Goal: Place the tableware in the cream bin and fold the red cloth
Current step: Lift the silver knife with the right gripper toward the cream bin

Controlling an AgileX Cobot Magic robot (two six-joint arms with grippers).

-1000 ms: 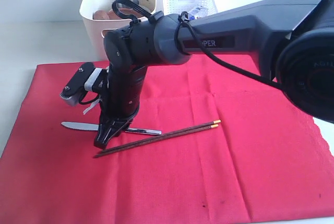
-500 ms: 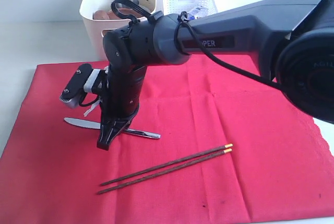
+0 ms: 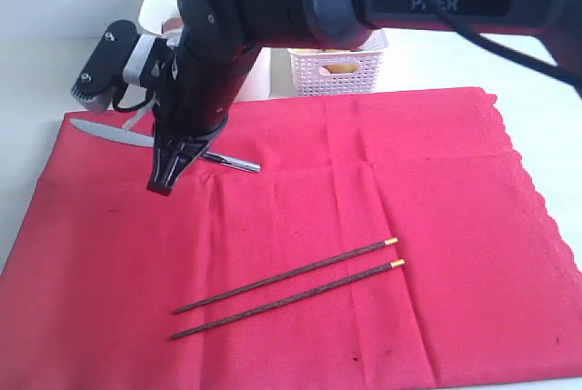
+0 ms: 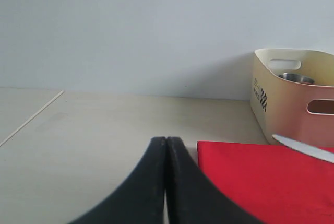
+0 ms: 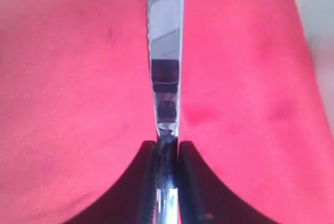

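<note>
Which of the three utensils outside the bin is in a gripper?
The steel knife, pinched between the right gripper's jaws; the two dark chopsticks lie loose on the red cloth, untouched.

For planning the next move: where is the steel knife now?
In the exterior view the steel knife is at the left, clamped in the right gripper over the far edge of the red cloth, near the cream bin.

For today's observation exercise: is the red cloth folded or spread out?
Spread out: the red cloth lies flat, edges unfolded, with the chopsticks resting on it.
</note>
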